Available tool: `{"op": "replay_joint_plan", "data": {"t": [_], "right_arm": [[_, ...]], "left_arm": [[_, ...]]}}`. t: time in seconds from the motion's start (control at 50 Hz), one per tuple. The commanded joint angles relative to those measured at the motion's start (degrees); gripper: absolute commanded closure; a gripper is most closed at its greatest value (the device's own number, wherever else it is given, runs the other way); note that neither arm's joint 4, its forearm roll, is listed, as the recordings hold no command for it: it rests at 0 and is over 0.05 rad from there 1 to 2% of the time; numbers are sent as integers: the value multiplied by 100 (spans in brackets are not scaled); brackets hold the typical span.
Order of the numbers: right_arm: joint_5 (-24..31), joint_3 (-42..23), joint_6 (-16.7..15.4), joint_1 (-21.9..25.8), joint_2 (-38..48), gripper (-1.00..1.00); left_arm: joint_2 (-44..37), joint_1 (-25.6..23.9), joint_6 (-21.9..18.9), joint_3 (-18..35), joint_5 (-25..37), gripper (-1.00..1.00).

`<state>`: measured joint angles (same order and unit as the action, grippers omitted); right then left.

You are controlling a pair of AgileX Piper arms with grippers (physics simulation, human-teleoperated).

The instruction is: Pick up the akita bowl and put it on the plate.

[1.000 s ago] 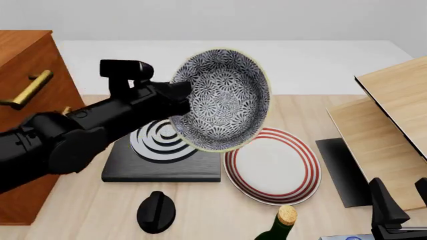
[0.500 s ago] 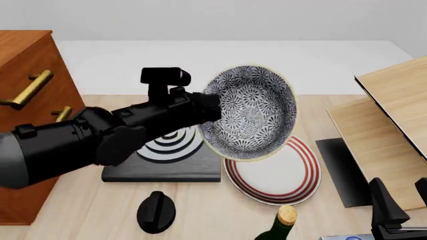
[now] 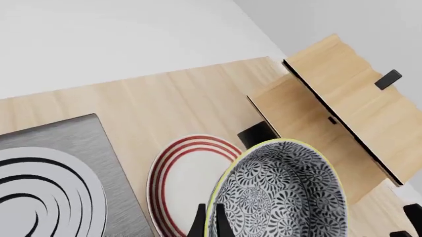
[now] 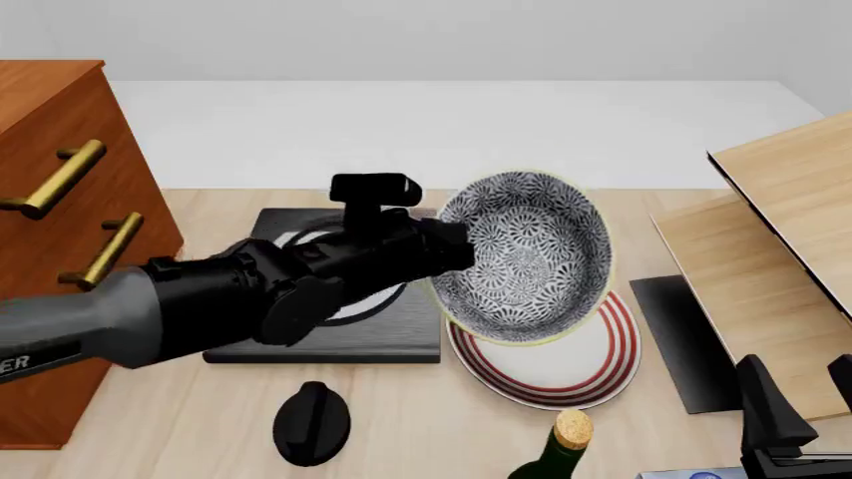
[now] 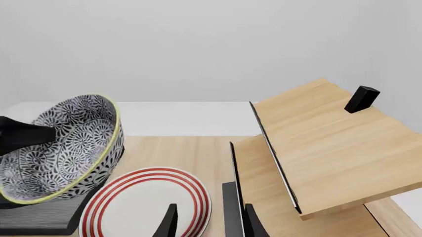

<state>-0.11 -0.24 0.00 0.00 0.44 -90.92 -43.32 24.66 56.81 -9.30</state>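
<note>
Front view: the left arm point(image 4: 200, 304) is stretched diagonally from the lower left toward the middle of the desk point(image 4: 399, 409), its forearm nearly level and its wrist camera block standing up just behind the fingers. The left fingers point(image 4: 453, 257) are closed on the near-left rim of the akita bowl point(image 4: 526, 254), which is held off the desk and tilted steeply, so that its patterned inside faces the camera. The bowl hangs just beyond the fingertips, and its lower edge is seen overlapping the far part of the plate point(image 4: 560, 364); whether bowl and plate touch cannot be told from this view. In the right wrist view the bowl point(image 5: 63, 145) appears clear of the plate point(image 5: 142, 207), above its left side, with its opening turned toward that camera. In the left wrist view two thin dark fingers point(image 3: 197, 224) are seen pinching the bowl's rim point(image 3: 280, 192), one on each side of the wall, and the plate point(image 3: 181, 182) lies directly beyond them.

Beneath the forearm a black slab with white rings point(image 4: 319, 334) is partly covered. The right fingers point(image 5: 207, 224) are held low at the near right corner, parted and holding nothing, well apart from the bowl.
</note>
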Motion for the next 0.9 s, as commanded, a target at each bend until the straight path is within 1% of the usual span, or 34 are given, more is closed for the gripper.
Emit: {"op": "replay_joint_plan", "data": {"t": [0.02,0.28,0.6,0.78,0.9], "right_arm": [[0,0,0,0,1,-100],[0,0,-1,0,-1,-100],[0,0,-1,0,-1,-100],[0,0,1,0,0,-100],[0,0,-1,1,-1,-100]], "left_arm": [[-295,-56,40,103,-121,100],[-721,-64,-18,212,-237,100],[-953,-166,-185,515,83,100],[-1132,-223,-373,717,363,100],[-1194,-158,-456,871,524,100]]}}
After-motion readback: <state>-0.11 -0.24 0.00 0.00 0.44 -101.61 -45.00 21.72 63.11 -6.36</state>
